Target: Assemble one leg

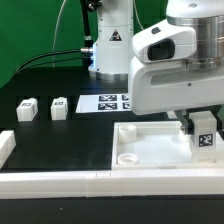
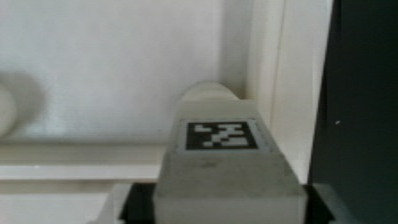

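The gripper is clamped on a leg, holding it over the panel near its edge at the exterior view's right. Lowered off-centre or tilted, it could jam or twist in the grip.

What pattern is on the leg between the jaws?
The leg is white with a black-and-white square marker tag, clearest in the wrist view.

The small white cuboid leg carries a black-and-white square marker tag on its face. It stands upright, clamped between the jaws at the exterior view's right, over the right part of the large flat white panel, close to the panel's edge. Whether it touches the panel cannot be told.
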### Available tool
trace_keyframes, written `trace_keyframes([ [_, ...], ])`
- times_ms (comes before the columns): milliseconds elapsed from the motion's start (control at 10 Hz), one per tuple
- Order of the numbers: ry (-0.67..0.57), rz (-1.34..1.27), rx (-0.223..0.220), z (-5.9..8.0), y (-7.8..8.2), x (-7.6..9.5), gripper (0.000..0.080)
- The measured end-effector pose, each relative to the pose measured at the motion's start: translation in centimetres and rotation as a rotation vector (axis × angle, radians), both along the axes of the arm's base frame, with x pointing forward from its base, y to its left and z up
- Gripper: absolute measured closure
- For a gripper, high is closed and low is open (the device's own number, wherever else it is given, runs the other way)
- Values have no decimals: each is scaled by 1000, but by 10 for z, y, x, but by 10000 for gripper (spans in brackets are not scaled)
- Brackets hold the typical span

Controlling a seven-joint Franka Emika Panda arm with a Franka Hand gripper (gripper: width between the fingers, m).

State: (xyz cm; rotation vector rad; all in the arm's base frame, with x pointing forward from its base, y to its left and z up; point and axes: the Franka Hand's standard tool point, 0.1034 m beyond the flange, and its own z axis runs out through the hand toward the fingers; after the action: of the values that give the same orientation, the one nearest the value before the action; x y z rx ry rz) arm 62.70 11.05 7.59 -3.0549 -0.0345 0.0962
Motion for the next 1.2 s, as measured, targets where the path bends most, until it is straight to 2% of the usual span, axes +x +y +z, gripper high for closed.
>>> trace_keyframes([
  [200, 3, -31, 0, 0, 0, 0, 509],
  [1200, 84, -1066, -62, -1, 0, -1, 508],
])
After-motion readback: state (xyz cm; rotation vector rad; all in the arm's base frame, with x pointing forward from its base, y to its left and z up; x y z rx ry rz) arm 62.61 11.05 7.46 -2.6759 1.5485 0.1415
